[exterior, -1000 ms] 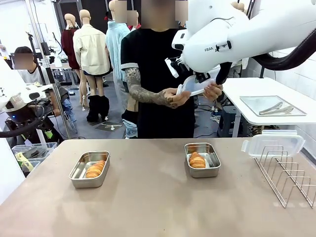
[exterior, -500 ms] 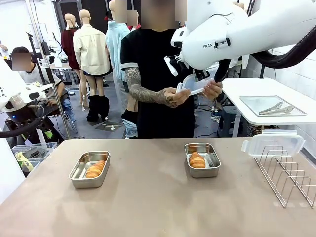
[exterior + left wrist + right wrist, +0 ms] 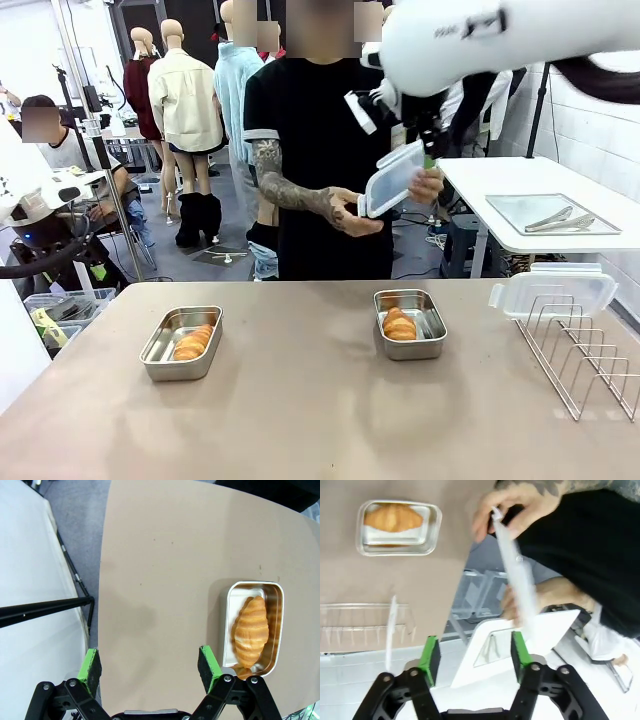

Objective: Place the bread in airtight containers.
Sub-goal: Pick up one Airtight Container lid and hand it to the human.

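Observation:
Two steel containers stand uncovered on the brown table, one roll in each. The left container [image 3: 181,343] holds a golden bread roll [image 3: 193,342]; the right container [image 3: 410,323] holds another roll [image 3: 398,324]. The person at the far side holds a clear lid [image 3: 390,178] tilted in both hands. My right gripper [image 3: 425,140] hangs high beside that lid, open [image 3: 472,657], with the lid [image 3: 515,585] just beyond its fingers. My left gripper [image 3: 150,667] is open above the table's left end, with the left container [image 3: 252,630] off to one side of it.
A second clear lid [image 3: 553,288] rests on a wire rack [image 3: 585,350] at the table's right end. A white side table [image 3: 520,180] behind carries a flat steel tray with tongs [image 3: 555,216]. Other people stand farther back.
My right arm has risen and swung right, away from the person's hands. The person has tipped the lid more upright and lowered it slightly. Containers and rolls stay put.

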